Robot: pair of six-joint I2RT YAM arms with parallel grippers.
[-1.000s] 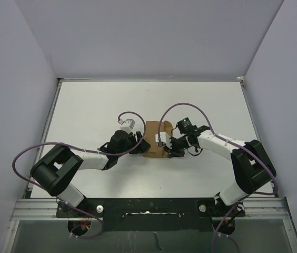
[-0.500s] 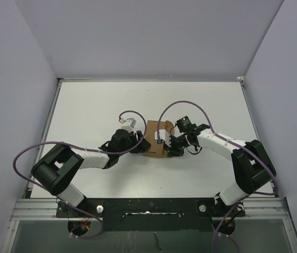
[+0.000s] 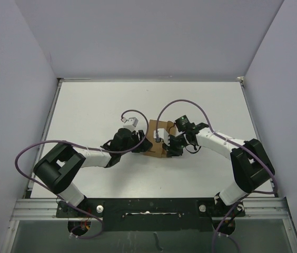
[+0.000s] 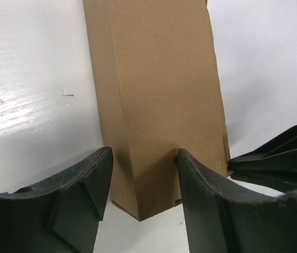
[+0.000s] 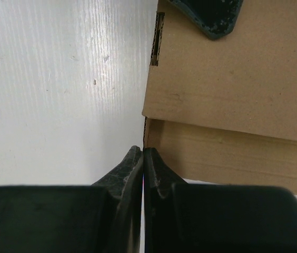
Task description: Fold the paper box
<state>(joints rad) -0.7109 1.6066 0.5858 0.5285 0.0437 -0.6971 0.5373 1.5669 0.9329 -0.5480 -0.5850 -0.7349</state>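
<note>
1. Top external view: the plain brown cardboard paper box (image 3: pixel 155 141) lies mid-bench on the white bench (image 3: pixel 96 110), well off every edge.
2. Left gripper (image 4: pixel 143 174) straddles the box's end, fingers half-spread; whether they grip it, I cannot tell.
3. Right gripper (image 5: pixel 142 158) is nearly closed, most likely pinching the thin cardboard wall, tips at the box's edge.
</note>
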